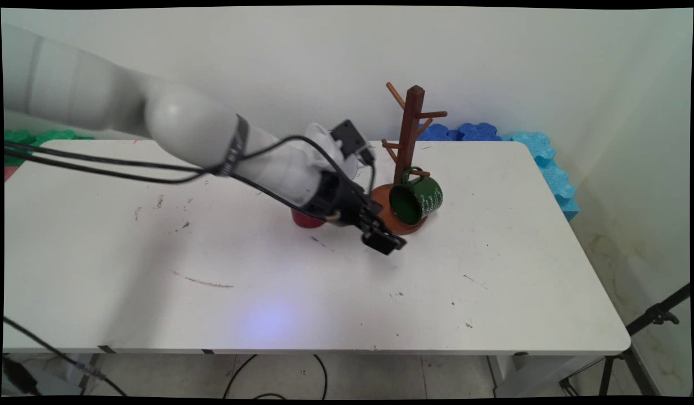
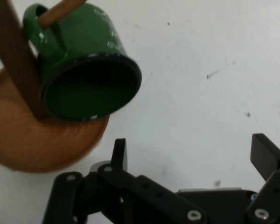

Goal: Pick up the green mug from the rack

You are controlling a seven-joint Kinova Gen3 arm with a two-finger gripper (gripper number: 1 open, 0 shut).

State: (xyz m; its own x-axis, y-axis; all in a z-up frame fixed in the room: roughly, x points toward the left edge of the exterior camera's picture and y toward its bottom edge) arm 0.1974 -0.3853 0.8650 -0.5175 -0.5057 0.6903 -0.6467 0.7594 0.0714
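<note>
A green enamel mug hangs by its handle from a low peg of the brown wooden mug tree, its mouth tilted toward the camera. The tree stands on a round wooden base. My black gripper is low over the table just in front of and left of the base, open, with nothing between its fingers. A red cup stands behind my wrist, mostly hidden by the arm.
Blue foam mats lie behind and along the right of the table; green foam is at the back left. Black cables hang from the arm. A tripod leg stands at the lower right.
</note>
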